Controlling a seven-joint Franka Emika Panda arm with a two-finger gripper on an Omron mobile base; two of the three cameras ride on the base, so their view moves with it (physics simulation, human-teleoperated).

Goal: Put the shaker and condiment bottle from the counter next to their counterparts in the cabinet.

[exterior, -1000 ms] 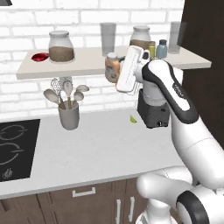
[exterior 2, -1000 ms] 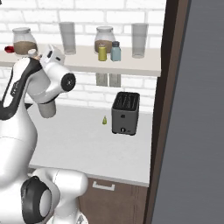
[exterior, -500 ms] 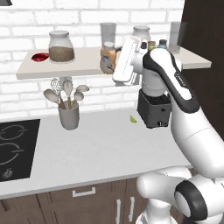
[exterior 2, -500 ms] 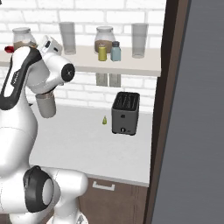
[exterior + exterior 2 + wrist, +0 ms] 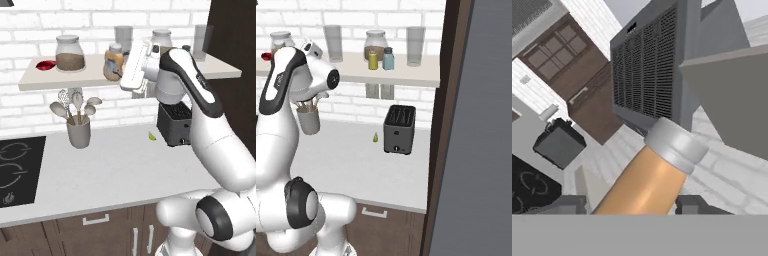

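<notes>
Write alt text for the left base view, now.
The white arm reaches up to the wall shelf, its end effector holding the orange condiment bottle at the shelf's front edge, right of a brown-filled glass jar. Below, the pale counter holds a utensil cup, a dark toaster and a black cooktop.

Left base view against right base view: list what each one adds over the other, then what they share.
Left base view: the black cooktop set into the counter, and the orange condiment bottle up at the front edge of the shelf.
Right base view: the olive-yellow shaker standing beside the blue-grey shaker on the shelf, and a tall dark panel at the right.
Both: shelf, counter, toaster and utensil holder.
</notes>
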